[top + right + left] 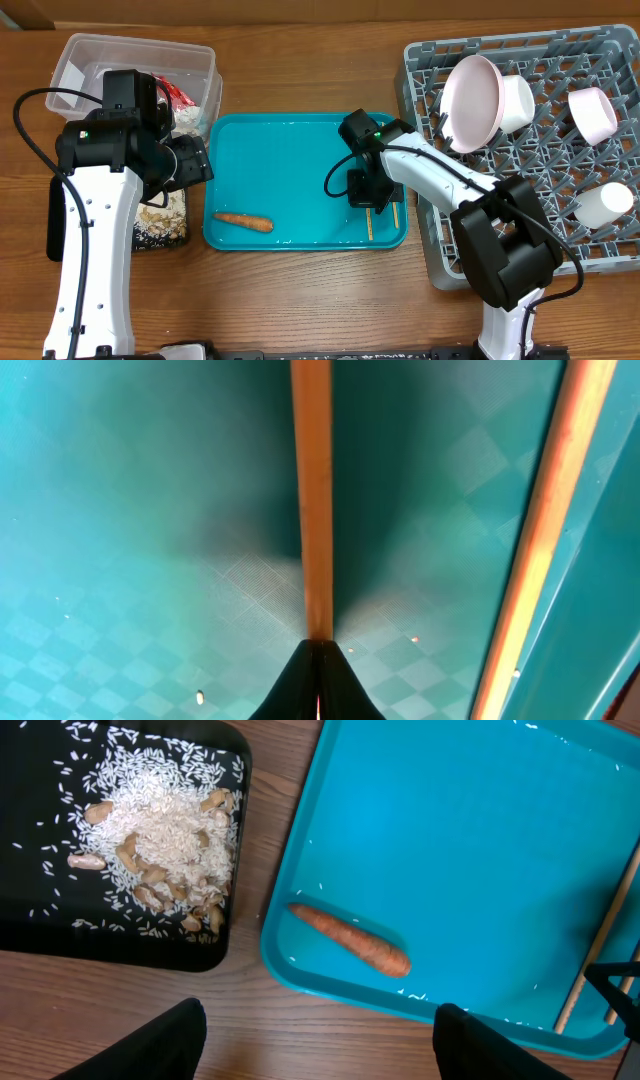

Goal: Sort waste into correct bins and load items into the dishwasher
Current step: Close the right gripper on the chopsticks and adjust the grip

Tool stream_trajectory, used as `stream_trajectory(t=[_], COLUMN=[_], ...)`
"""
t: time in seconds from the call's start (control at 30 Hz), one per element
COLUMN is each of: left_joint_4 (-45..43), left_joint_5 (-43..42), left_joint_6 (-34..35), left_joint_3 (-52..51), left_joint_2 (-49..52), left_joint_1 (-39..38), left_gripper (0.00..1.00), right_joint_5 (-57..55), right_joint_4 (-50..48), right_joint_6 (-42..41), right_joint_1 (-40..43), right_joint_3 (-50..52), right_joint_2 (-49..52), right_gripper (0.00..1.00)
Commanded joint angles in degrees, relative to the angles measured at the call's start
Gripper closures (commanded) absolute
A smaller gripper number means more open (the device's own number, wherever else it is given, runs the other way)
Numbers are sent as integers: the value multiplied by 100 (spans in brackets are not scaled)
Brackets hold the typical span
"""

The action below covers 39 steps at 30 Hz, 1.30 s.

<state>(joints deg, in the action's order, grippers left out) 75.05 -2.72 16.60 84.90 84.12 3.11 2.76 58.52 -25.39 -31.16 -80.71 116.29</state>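
The wooden counter [300, 290] holds everything. The biggest thing on it is the grey dish rack [420, 60] on the right. Next is the teal tray [280, 160] in the middle. Then come the clear tub [80, 55] at the far left and the black tray [40, 920] beside the teal one.

The left hand [320, 1016] hangs above the left edge of the teal tray. Its fingers are spread wide and hold nothing. The right hand [318, 655] is down in the right part of the teal tray. Its fingers are pressed together, and they seem to pinch one chopstick [312, 490] partway along its length.

Things could go wrong here. The stick is thin and held only partway along its length, so it may slip out or swing when lifted. It could also drop through the holes in the rack. The other stick [545, 540] lies close to the tray wall, which looks hard to reach. The carrot [242, 221] is round and may roll away from closing fingers.

Now the count. The rack holds one plate [472, 98], what look like two bowls [592, 112] and one cup [605, 205]. The teal tray holds one carrot and two chopsticks. The black tray has one pile of food scraps [160, 840]. The tub has one red wrapper [180, 95]
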Motion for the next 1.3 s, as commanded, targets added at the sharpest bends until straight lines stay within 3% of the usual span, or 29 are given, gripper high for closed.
stream_trajectory(t=[0.0, 0.33, 0.4, 0.47, 0.53, 0.77, 1.07, 1.27], left_joint_4=[0, -22, -24, -24, -26, -22, -22, -28], left_joint_5=[13, 13, 15, 13, 13, 13, 13, 13], left_joint_6=[35, 39, 63, 66, 83, 81, 81, 83], left_joint_3=[107, 107, 107, 107, 107, 107, 107, 107], left_joint_2=[-50, -50, -50, -50, -50, -50, -50, -50], left_joint_1=[24, 24, 24, 24, 24, 24, 24, 24], left_gripper=[25, 25, 25, 25, 25, 25, 25, 25], right_joint_5=[-225, -415, -153, -2, 59, 33, 33, -9], right_joint_4=[170, 573, 588, 520, 396, -201, -315, -249], right_joint_6=[28, 638, 765, 782, 756, 761, 765, 761], right_joint_1=[-13, 293, 317, 315, 251, 39, 37, 37], right_joint_3=[-240, -713, -660, -546, -398, 127, 201, 195], right_joint_2=[-236, -1237, -1211, -1176, -1121, -763, 133, 234], right_gripper=[96, 96, 86, 68, 62, 59, 60, 87])
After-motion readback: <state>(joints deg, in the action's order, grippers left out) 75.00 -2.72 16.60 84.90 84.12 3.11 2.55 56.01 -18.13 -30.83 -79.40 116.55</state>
